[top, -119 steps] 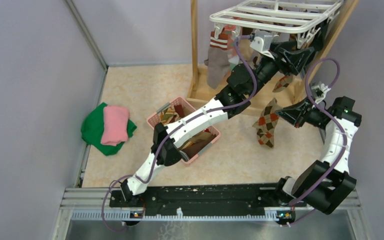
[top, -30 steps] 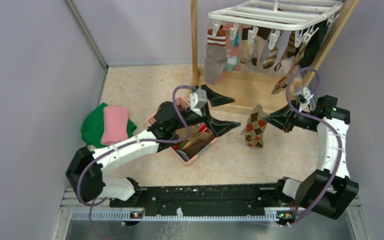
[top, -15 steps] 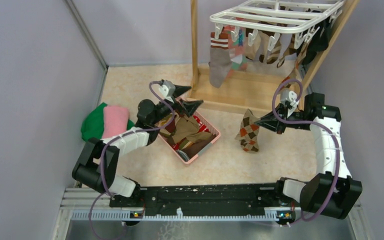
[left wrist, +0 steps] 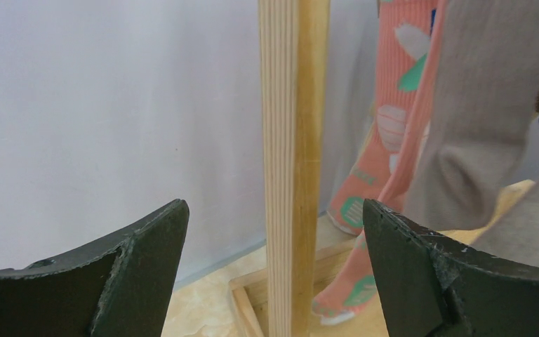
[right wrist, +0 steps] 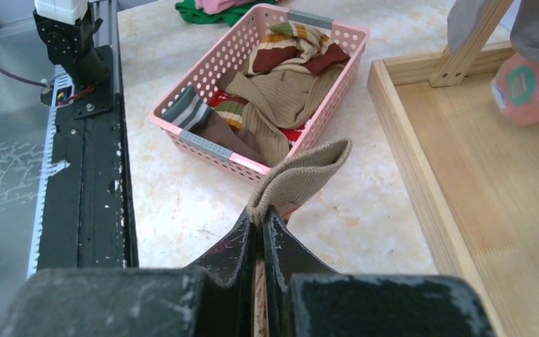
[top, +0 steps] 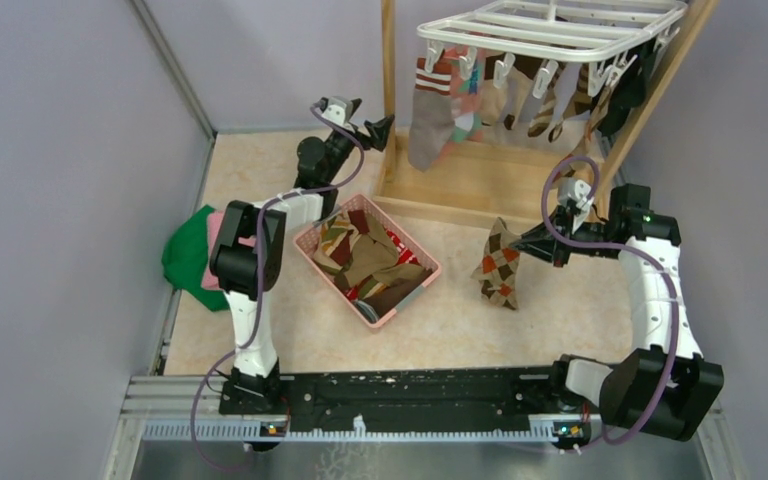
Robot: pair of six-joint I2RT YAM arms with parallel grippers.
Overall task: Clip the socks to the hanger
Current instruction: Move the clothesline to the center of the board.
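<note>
- table top (top: 290, 340): both arm bases sit at its near edge.
- wooden stand (top: 389, 90): far right corner of the table, base frame flat on the surface, carrying the hanger.
- hanger (top: 520, 42): white grid frame up over the stand's base, with a row of socks clipped under it.
- pink basket (top: 403, 303): mid table, a bit left of centre, set at an angle, loose socks piled inside.
- green cloth (top: 182, 260): at the left edge, partly behind the left arm.
- grey sock (top: 430, 125): striped cuff, hangs at the hanger's left end. coral sock (left wrist: 393, 140) is just beside it.
- argyle sock (top: 500, 265): hangs between basket and stand base, right of centre. Can't tell if the toe touches the table.
- right gripper (right wrist: 260, 225): jaws clamped on the argyle sock's cuff.
- left gripper (top: 368, 118): jaws spread wide, nothing in them. It's raised near the far edge, facing the stand's left post, with the post lined up between the fingers and clear of both.
</note>
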